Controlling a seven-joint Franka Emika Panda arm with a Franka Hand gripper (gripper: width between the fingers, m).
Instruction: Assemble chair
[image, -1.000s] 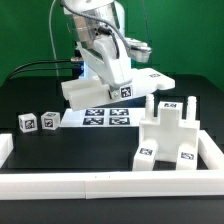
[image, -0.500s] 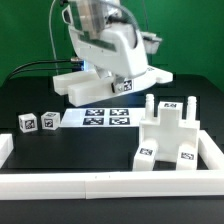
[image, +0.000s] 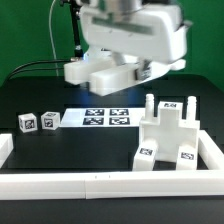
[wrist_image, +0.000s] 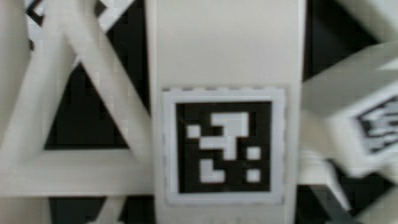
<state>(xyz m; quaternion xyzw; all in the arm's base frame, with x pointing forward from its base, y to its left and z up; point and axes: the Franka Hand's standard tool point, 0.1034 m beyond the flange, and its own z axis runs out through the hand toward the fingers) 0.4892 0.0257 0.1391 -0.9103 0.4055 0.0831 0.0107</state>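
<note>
Chair slab (image: 88, 73) aloft, exterior view; tag (wrist_image: 226, 150) legible, wrist view.

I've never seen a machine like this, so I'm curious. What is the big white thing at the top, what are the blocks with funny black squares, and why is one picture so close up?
The big thing is a robot arm. It is building a chair from white pieces. One picture comes from a camera standing away from the arm. The close-up comes from a camera on the arm's wrist. The arm's claw holds a large white piece up in the air, and it looks blurry. The close-up shows a black-and-white tag, probably on that piece. On the black table lie two small blocks, a flat marker board and a chunky part with pegs. A white rail runs along the edge.
</note>
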